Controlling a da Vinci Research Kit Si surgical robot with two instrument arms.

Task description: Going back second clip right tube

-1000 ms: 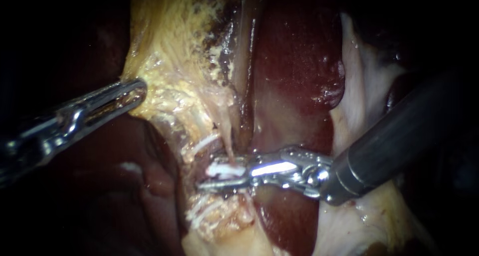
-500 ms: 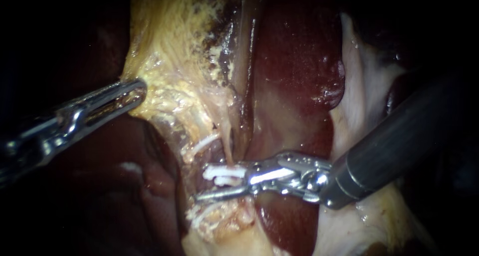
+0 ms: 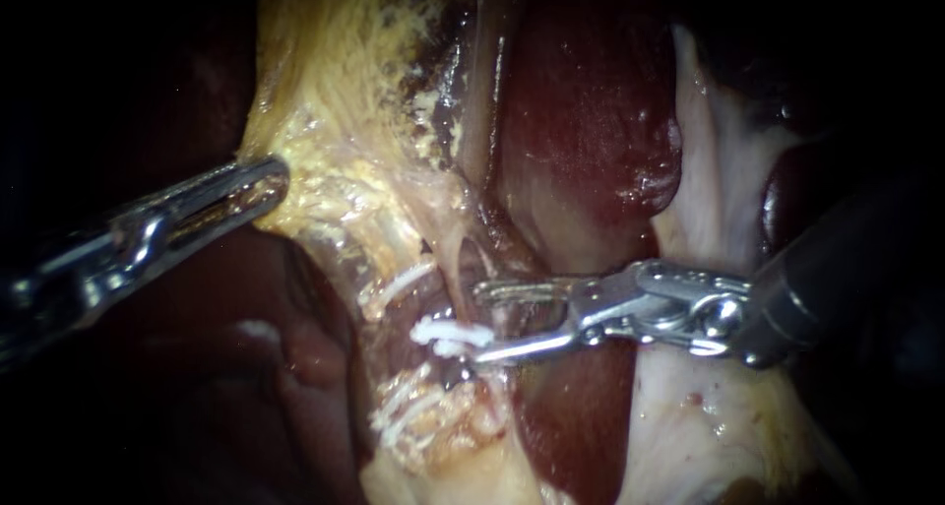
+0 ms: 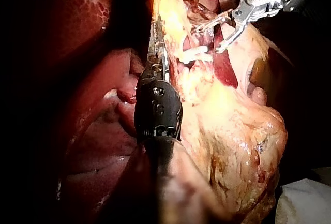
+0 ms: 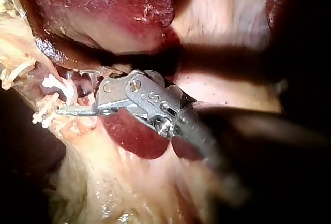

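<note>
Your right instrument (image 3: 482, 320) has backed off the small white plastic clip (image 3: 448, 333), jaws wide and empty; the clip sits on the pale tube (image 3: 455, 264) just ahead. Left wrist view: the left instrument (image 4: 158, 35) has its jaws clamped on yellow fatty tissue (image 4: 207, 94); keep tension. Right wrist view: withdraw straight, clearing the clip.

Here's the right instrument (image 3: 480, 322), bright silver jaws, riveted hinge, dark grey shaft, now the left instrument (image 3: 274, 178), slim polished steel, black screwed wrist block
</note>
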